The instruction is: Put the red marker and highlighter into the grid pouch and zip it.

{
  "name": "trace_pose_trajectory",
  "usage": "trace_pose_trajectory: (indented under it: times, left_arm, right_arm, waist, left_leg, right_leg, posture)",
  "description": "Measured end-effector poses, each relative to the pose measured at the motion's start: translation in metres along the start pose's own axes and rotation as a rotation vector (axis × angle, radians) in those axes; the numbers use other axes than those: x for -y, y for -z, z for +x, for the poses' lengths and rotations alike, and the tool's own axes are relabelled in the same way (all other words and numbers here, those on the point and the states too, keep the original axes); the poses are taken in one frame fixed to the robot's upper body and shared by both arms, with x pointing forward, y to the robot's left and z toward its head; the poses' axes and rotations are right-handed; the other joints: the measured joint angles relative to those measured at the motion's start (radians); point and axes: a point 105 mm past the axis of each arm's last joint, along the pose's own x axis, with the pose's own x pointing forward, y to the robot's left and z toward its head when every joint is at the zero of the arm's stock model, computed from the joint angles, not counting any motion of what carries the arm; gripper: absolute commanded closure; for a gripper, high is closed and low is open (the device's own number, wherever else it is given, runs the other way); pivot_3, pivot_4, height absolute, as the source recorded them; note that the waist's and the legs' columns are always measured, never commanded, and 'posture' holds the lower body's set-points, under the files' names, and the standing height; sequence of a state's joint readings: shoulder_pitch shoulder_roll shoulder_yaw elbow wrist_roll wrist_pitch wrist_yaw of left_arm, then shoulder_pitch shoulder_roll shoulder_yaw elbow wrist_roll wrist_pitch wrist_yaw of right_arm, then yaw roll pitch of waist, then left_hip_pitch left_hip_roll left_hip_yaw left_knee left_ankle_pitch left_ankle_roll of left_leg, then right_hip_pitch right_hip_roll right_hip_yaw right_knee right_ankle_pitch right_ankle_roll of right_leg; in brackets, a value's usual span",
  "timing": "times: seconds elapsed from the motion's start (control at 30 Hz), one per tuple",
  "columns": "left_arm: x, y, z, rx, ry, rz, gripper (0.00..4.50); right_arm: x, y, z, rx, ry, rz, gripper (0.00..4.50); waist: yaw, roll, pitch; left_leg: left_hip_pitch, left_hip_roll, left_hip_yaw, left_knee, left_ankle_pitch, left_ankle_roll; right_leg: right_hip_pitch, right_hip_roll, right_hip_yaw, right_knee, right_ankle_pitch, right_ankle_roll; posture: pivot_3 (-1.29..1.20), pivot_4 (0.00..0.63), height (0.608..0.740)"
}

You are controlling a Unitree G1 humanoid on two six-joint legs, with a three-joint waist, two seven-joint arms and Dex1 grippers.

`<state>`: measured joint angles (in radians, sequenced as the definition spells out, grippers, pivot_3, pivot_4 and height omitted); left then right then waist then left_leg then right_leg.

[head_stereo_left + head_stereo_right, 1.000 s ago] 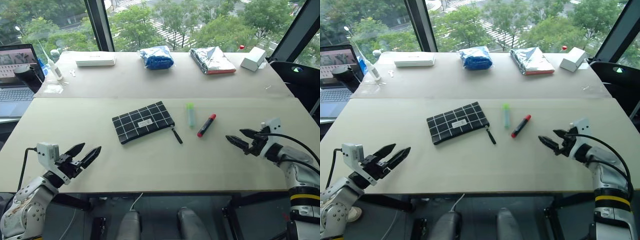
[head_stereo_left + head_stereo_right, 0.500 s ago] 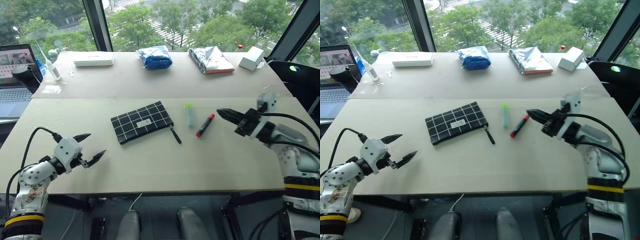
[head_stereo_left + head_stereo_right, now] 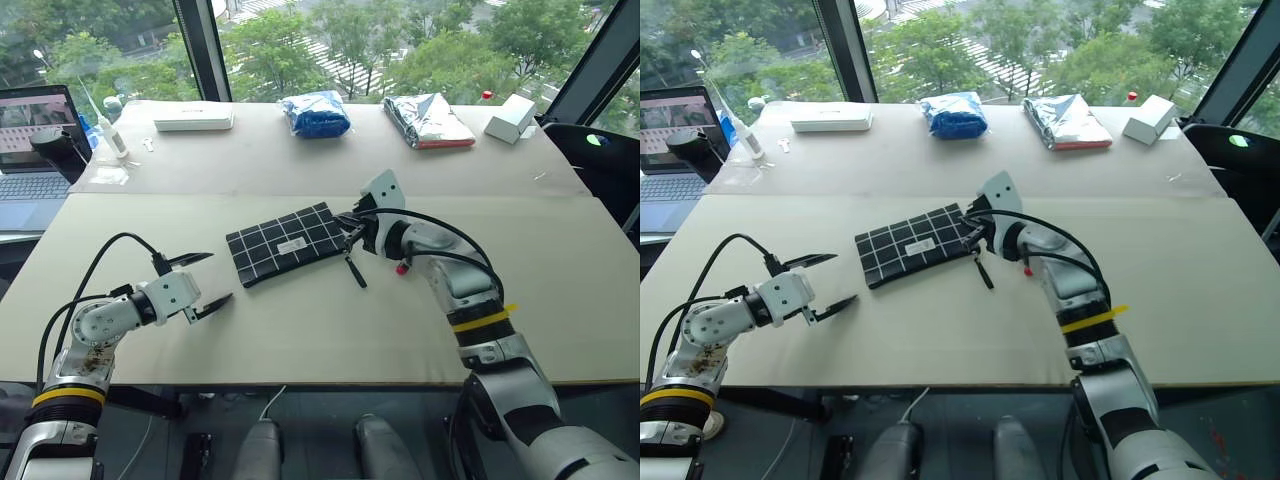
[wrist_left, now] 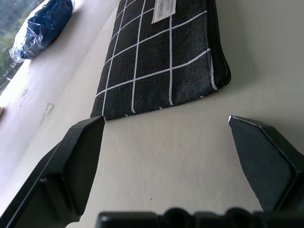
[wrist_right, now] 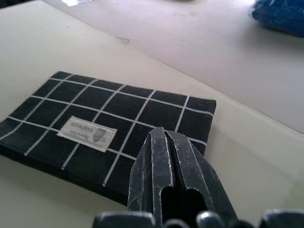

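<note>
The grid pouch [image 3: 287, 244] lay flat mid-worktop [image 3: 300, 330]. The right end effector [image 3: 349, 224], fingers pressed together and empty, hovered at the pouch's right end. The red marker [image 3: 401, 268] peeked out just left of that arm. The left end effector [image 3: 205, 280] stood spread wide, near-left of the pouch.

Grid pouch [image 3: 285, 244] left of red marker [image 3: 401, 268]

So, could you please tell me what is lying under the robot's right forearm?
The red end of the red marker peeks out beneath it; the barrel and anything else there are covered.
</note>
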<state>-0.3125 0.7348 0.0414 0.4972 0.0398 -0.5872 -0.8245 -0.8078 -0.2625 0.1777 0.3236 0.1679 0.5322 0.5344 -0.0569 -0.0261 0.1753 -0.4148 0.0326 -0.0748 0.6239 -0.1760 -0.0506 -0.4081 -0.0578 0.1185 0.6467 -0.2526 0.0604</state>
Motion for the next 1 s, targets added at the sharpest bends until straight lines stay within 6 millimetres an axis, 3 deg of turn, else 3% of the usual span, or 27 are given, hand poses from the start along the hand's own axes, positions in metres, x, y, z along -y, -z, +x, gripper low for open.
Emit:
trace_pose_trajectory:
  times: [0.2,0.47,0.67,0.87,1.0]
  left_arm:
    - [-0.003,0.001,0.004,0.006,-0.008,-0.002,0.0]
    - [-0.002,0.0,0.007,0.03,-0.03,-0.054,0.0]
    - [-0.001,0.0,0.007,0.032,-0.017,-0.06,0.0]
    - [0.0,-0.001,0.008,0.036,-0.002,-0.059,0.0]
    - [0.0,-0.002,0.009,0.038,0.001,-0.064,0.0]
  right_arm:
    - [-0.011,0.022,0.01,-0.108,-0.024,-0.163,4.48]
    - [-0.024,0.032,0.018,-0.146,-0.059,-0.334,4.48]
    - [-0.014,0.031,0.02,-0.145,-0.02,-0.356,4.48]
    - [0.01,0.0,0.018,-0.066,0.063,-0.295,4.48]
    - [0.006,0.009,0.022,-0.095,0.048,-0.277,4.48]
  waist:
    - [-0.004,0.0,0.0]
    - [-0.004,0.0,0.0]
    - [-0.005,0.0,0.0]
    - [-0.007,0.0,0.0]
    - [-0.009,0.0,0.0]
  left_leg:
    - [0.0,0.0,0.0,0.0,0.0,0.0]
    - [0.0,0.0,0.0,0.0,0.0,0.0]
    - [0.0,0.0,0.0,0.0,0.0,0.0]
    - [0.0,0.0,-0.001,0.0,0.0,0.0]
    - [0.0,0.0,-0.001,0.0,0.0,0.0]
  right_leg:
    - [0.0,0.0,0.0,0.001,0.0,0.0]
    - [0.0,0.0,0.0,0.001,0.0,0.0]
    - [0.0,0.0,0.0,0.001,0.0,0.0]
    - [0.0,0.0,-0.001,0.001,0.0,0.0]
    - [0.0,0.0,-0.001,0.001,0.0,0.0]
  posture:
    - [0.0,0.15,0.74]
    - [0.0,0.15,0.74]
    - [0.0,0.15,0.74]
    - [0.0,0.15,0.74]
    - [0.0,0.15,0.74]
